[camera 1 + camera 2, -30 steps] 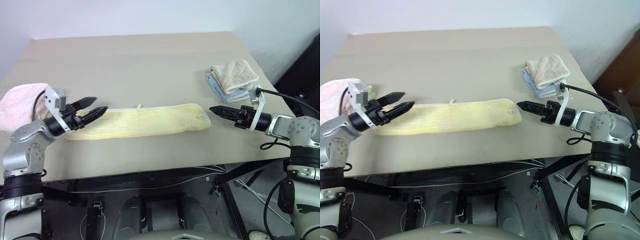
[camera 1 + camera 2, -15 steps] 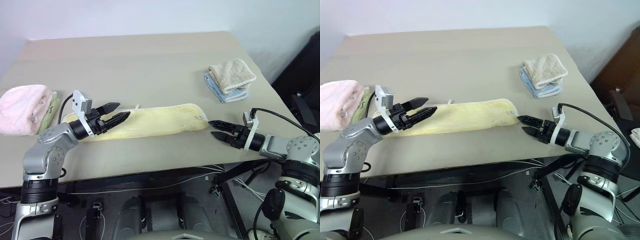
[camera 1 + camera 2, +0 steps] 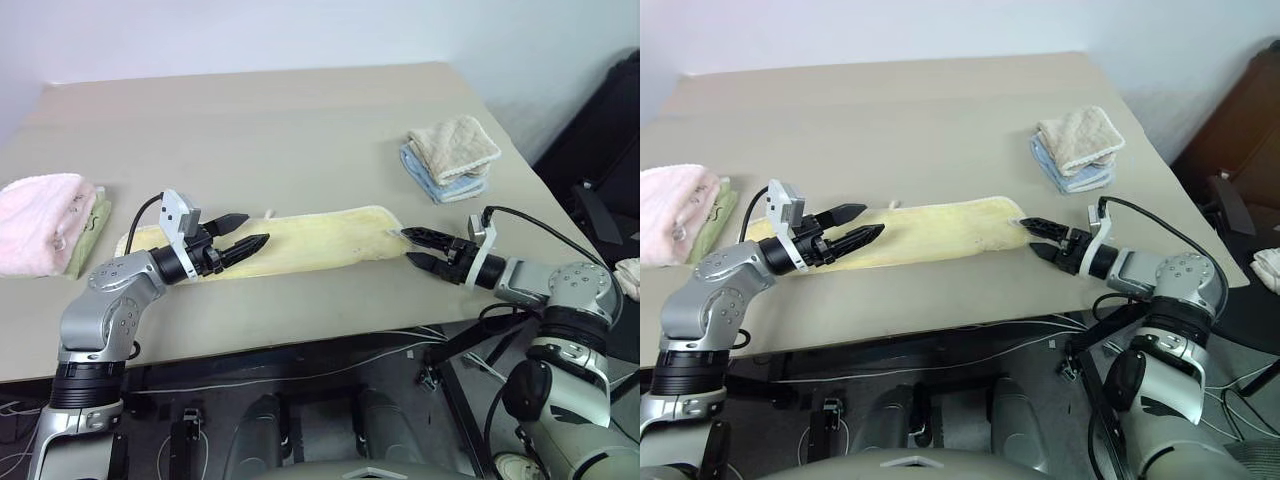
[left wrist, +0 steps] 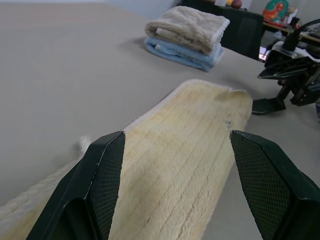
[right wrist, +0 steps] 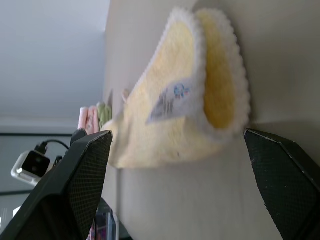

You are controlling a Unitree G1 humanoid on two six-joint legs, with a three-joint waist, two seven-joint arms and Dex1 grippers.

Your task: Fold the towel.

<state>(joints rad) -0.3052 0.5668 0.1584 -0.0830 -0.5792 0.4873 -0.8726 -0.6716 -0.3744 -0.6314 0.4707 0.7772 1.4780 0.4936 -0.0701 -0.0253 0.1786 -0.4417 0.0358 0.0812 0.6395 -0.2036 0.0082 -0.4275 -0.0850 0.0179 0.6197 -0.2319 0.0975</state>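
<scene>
Towel [image 3: 310,240] lies folded lengthwise at table [image 3: 300,120] centre; left gripper [image 3: 248,232] part open above its 9 o'clock end, right gripper [image 3: 415,248] wide at its 3 o'clock end

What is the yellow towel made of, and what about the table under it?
The towel looks like soft terry cloth: a fuzzy surface with ribbed lines, a whitish corded hem and a small printed tag. The table looks like a smooth, matte beige board, perhaps laminate or painted wood; the look alone cannot settle which.
</scene>
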